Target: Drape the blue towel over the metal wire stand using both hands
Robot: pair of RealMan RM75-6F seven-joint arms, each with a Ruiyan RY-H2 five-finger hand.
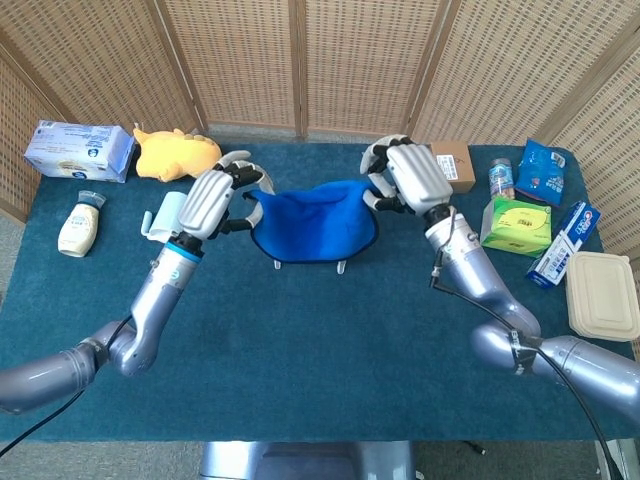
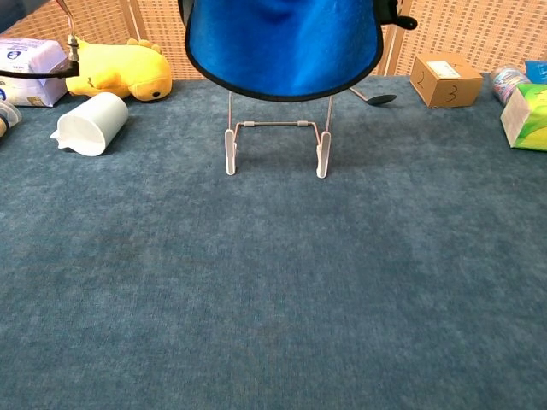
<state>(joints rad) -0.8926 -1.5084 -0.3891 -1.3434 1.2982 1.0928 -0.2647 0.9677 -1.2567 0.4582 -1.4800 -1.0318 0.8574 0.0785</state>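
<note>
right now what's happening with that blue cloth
The robot holds the blue towel stretched between its left hand and right hand, each gripping one end. The towel hangs above the metal wire stand, covering its top in the chest view; whether it touches the stand is unclear. Both hands grip it, so the drape isn't finished.

The brown box (image 2: 445, 80) shows handwritten digits on its front face, reading roughly "2" and "3". Print on the other packages is too small or blurred to read.
</note>
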